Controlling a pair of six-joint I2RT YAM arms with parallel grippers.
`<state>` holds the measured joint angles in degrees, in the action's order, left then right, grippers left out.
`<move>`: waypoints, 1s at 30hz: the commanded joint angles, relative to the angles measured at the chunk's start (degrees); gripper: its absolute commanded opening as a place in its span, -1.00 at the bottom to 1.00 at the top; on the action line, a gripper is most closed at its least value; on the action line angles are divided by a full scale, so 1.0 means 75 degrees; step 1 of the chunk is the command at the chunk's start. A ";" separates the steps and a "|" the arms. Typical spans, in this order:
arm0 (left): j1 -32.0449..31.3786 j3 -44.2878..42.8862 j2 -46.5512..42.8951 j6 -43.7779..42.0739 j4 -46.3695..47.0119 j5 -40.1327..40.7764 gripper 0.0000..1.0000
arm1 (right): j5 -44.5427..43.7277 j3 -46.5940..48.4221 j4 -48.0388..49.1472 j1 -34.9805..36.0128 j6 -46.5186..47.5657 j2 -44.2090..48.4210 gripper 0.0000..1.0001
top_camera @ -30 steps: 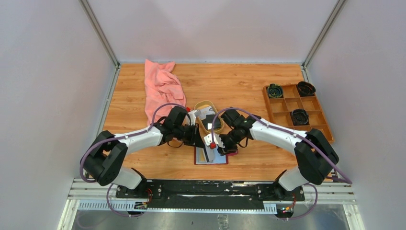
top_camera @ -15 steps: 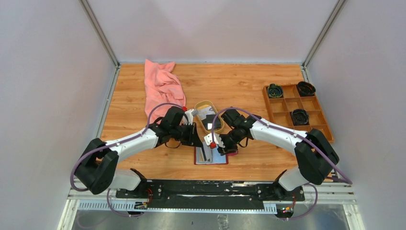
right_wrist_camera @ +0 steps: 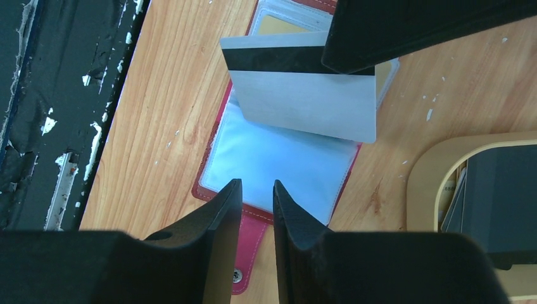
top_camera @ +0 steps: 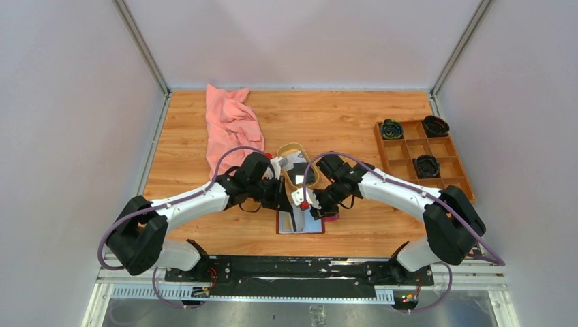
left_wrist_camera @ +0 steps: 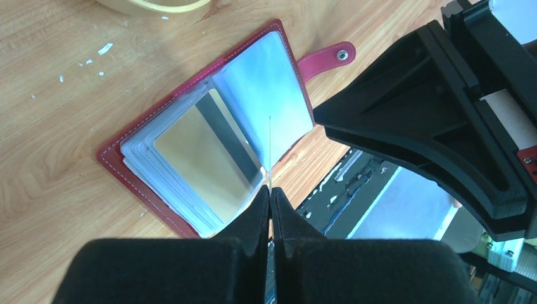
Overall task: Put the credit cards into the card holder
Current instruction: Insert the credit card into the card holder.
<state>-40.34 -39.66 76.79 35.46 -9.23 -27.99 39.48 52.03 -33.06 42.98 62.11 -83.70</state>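
The dark red card holder point(top_camera: 300, 223) lies open on the table, its clear sleeves point(left_wrist_camera: 266, 88) facing up and the snap strap point(right_wrist_camera: 250, 253) toward my right gripper. My left gripper point(left_wrist_camera: 270, 191) is shut on a grey credit card with a black stripe point(right_wrist_camera: 304, 95), held upright just above the open sleeves; in the left wrist view that card point(left_wrist_camera: 270, 149) shows only as a thin edge. My right gripper point(right_wrist_camera: 256, 187) hovers low over the holder's strap side, jaws slightly apart with nothing between them. More dark credit cards point(right_wrist_camera: 500, 190) lie in the tan oval dish point(right_wrist_camera: 424, 183).
The tan dish point(top_camera: 290, 147) sits just behind the card holder. A pink cloth point(top_camera: 232, 126) lies at the back left. A wooden compartment tray point(top_camera: 409, 146) holding dark round items stands at the right. The black base rail point(top_camera: 293, 269) runs along the near edge.
My left arm's elbow has swung outward but its gripper has stayed almost still over the card holder, still holding the card. The right gripper has hardly moved.
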 commanded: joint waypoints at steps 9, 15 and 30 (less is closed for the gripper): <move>-0.0147 -0.0406 0.0203 0.0183 -0.0597 0.0487 -1.00 | 0.0230 0.0114 -0.0232 -0.0097 -0.0054 0.0282 -0.43; -0.0259 -0.0462 0.0259 0.0283 -0.0654 0.0628 -1.00 | 0.0255 0.0118 -0.0233 -0.0103 -0.0053 0.0319 -0.44; -0.0405 -0.0660 0.0510 0.0315 -0.0964 0.1067 -1.00 | 0.0313 0.0106 -0.0243 -0.0094 -0.0045 0.0443 -0.44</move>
<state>-42.89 -43.53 79.64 37.56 -14.87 -21.47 40.53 52.03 -33.08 42.94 62.11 -81.71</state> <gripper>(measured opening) 0.007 0.280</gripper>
